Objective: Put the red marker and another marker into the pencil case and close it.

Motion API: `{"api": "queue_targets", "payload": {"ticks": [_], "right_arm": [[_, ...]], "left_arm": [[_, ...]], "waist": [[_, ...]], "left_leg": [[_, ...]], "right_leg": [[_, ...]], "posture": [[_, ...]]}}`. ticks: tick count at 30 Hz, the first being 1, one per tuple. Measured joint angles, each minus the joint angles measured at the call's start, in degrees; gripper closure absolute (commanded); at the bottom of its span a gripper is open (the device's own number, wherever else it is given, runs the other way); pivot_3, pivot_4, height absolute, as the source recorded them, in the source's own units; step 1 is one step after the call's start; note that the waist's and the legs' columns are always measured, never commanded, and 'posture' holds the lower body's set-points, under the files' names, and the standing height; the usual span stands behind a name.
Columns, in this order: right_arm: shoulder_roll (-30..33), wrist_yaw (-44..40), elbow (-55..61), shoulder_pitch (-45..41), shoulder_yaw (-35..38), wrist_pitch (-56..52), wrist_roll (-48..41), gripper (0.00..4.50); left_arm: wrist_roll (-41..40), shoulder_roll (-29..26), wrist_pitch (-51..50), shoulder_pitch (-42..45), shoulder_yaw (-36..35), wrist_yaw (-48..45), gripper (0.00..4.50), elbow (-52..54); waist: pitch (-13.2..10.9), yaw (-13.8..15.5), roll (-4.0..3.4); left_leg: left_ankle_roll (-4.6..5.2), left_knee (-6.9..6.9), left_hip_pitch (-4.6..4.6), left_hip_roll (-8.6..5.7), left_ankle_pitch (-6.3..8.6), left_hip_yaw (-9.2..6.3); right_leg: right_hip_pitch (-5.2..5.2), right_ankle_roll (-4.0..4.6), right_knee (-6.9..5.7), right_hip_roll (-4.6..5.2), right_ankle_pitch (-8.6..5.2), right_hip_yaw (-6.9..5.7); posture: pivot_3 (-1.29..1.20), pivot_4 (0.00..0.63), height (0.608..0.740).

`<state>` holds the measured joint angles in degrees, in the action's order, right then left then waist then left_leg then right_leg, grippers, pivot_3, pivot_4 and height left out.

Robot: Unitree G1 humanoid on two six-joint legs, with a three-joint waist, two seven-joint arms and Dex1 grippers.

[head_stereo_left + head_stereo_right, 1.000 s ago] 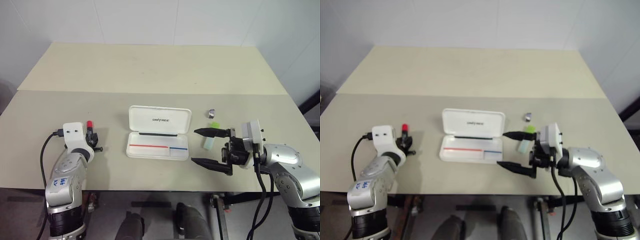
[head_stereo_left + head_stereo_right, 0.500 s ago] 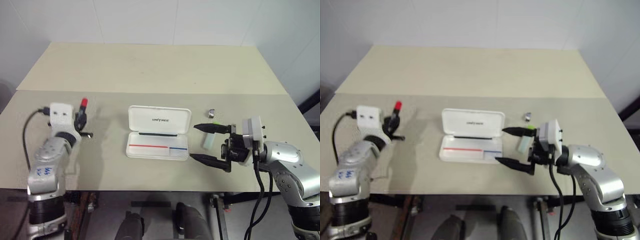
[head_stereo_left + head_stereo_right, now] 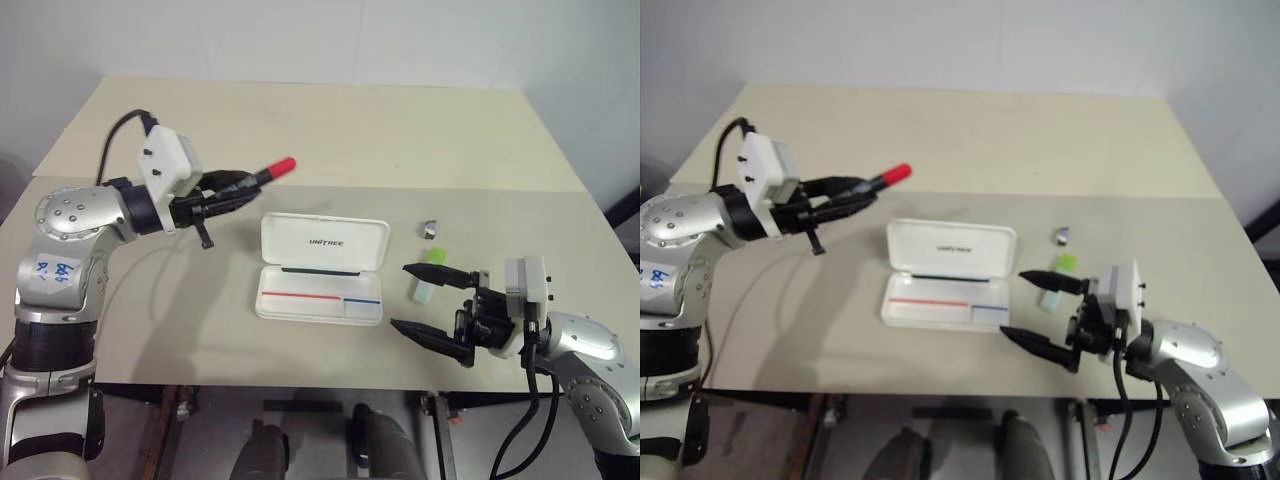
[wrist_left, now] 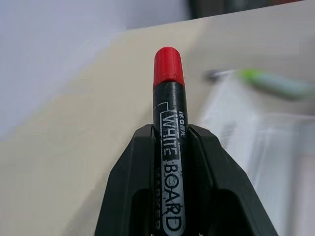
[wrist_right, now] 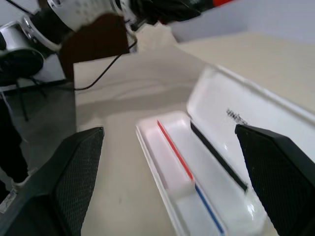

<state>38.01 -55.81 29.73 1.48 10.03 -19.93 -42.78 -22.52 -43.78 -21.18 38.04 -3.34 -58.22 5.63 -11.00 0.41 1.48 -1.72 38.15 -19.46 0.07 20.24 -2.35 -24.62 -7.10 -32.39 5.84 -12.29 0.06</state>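
The red marker (image 3: pixel 272 170) is held in the air, lying level, above the table to the left of the pencil case, red cap pointing toward the case. My left gripper (image 3: pixel 248 180) is shut on its black barrel (image 4: pixel 169 123). The white pencil case (image 3: pixel 292 246) lies open in the middle of the table, lid back, with the red-and-blue stripe inside (image 5: pixel 216 147). The pale green highlighter (image 3: pixel 421 291) lies on the table just right of the case. My right gripper (image 3: pixel 399 296) stands open by the case's right end, fingers level, one finger crossing over the highlighter.
A small metallic object (image 3: pixel 428 228) lies on the table behind the highlighter. The table's front edge runs just below the case and my right gripper. A seam crosses the tabletop behind the case.
My left arm lifted the red marker off the table at the left, swung it up and right toward the case and turned it level. The right gripper stays open and has barely moved.
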Motion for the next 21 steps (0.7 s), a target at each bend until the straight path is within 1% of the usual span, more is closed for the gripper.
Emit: {"api": "queue_targets", "payload": {"ticks": [5, 7, 9, 12, 16, 21], "right_arm": [[-0.6, 3.1, 3.6, 2.8, 0.7, 0.3, 0.4, 0.00], [-0.7, 4.1, 4.4, 4.0, 0.9, 0.8, 0.8, 0.00], [-1.1, 5.2, 4.9, 4.7, 1.5, 1.2, 1.1, 0.00], [-1.3, 6.2, 6.2, 5.9, 1.7, 1.4, 1.3, 0.00], [-1.8, 7.3, 6.8, 7.3, 1.9, 2.1, 1.4, 0.00], [-1.8, 8.3, 7.5, 8.6, 2.0, 2.5, 1.5, 0.00]], "left_arm": [[0.7, 0.1, 1.1, 1.6, 7.3, -9.0, 3.90, -2.1], [2.2, 0.7, 3.8, 1.8, 10.6, -12.2, 3.90, -3.6], [5.1, 2.5, 7.6, 2.9, 13.6, -13.9, 3.90, -7.2], [9.8, 5.1, 12.0, 5.4, 17.1, -14.0, 3.90, -12.3], [13.9, 9.1, 15.9, 7.9, 18.6, -12.9, 3.90, -17.7], [17.2, 13.1, 17.7, 8.3, 20.8, -11.7, 3.90, -20.2]], "waist": [[0.0, -0.4, 0.00], [0.0, -0.4, 0.00], [0.0, -0.3, 0.00], [0.0, -0.1, 0.00], [0.0, 0.0, 0.00], [0.0, 0.1, 0.00]], "left_leg": [[0.01, 0.03, 0.04, 0.03, 0.00, -0.01], [0.01, 0.06, 0.05, 0.03, 0.00, -0.01], [0.01, 0.14, 0.04, 0.03, 0.00, -0.01], [0.03, 0.17, 0.03, 0.03, -0.02, -0.02], [0.05, 0.16, 0.02, 0.03, -0.01, -0.02], [0.08, 0.14, 0.01, 0.03, 0.01, -0.01]], "right_leg": [[0.01, -0.01, -0.08, -0.06, -0.01, 0.03], [0.02, -0.01, -0.09, -0.07, -0.01, 0.04], [0.03, -0.02, -0.11, -0.07, -0.01, 0.06], [0.03, -0.03, -0.14, -0.09, 0.00, 0.06], [0.04, -0.05, -0.12, -0.10, 0.01, 0.08], [0.02, -0.06, -0.10, -0.10, 0.02, 0.09]], "posture": [[0.00, 0.150, 0.740], [0.00, 0.150, 0.740], [0.00, 0.150, 0.740], [0.00, 0.150, 0.740], [0.00, 0.150, 0.740], [0.00, 0.150, 0.740]]}}
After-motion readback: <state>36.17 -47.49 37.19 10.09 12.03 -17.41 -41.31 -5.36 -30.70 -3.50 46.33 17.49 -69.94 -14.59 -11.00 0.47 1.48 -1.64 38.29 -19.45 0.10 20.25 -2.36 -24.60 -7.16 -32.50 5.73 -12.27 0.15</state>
